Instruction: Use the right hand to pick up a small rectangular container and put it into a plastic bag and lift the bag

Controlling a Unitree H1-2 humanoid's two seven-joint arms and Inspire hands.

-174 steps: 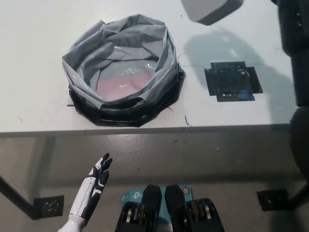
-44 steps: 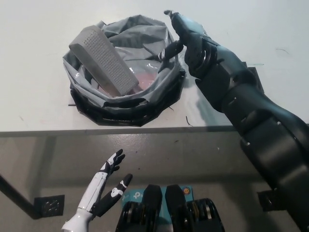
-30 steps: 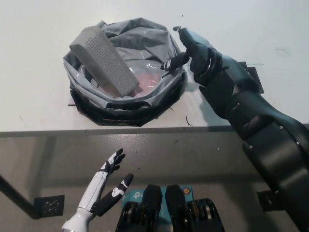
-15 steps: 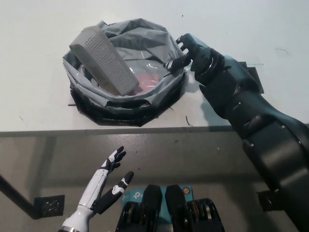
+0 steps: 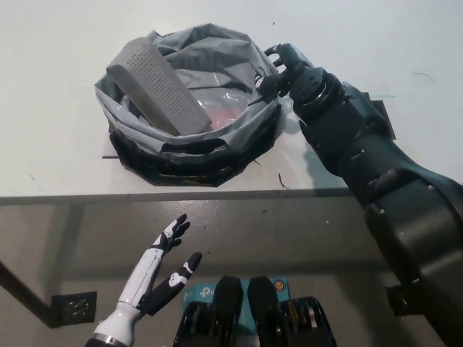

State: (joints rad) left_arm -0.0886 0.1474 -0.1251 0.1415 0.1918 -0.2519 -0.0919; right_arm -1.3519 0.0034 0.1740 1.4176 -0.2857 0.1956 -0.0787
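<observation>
A white worktop (image 5: 58, 137) fills the far half of the scene, its near edge running straight from left to right. Below it lies a grey, glossy floor (image 5: 289, 238), with a dark square plate (image 5: 72, 309) at near left.

The scene was brightly and evenly lit from above. The white tabletop (image 5: 58, 144) looked nearly washed out toward its far edge. Glare showed on the clear film inside the plastic bag (image 5: 239, 65). Soft shadows lay beneath the black right arm (image 5: 362, 159). The floor (image 5: 289, 231) below was dimmer. Focus was sharp throughout.
</observation>
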